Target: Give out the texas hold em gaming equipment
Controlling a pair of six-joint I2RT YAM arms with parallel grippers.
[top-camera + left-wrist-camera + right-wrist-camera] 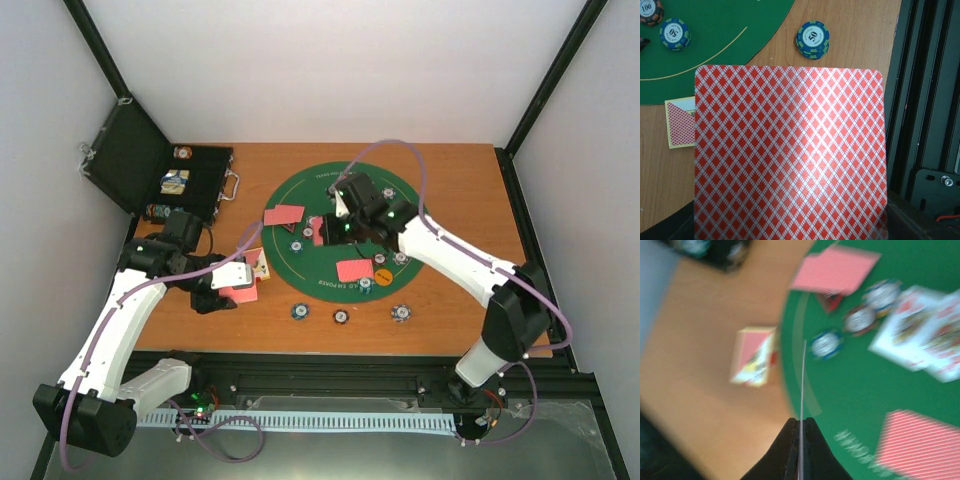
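**Dealing stage.** The left tool is clamped on a deck of red-backed cards, its patterned back toward the wrist camera. It is held over the worktop just beside the card box and off the rim of the green mat, apparently for the right tool to deal from. The right tool pinches a single card, seen edge-on as a thin line between closed fingers, above the mat where face-up cards lie; chips stand along the near rim.
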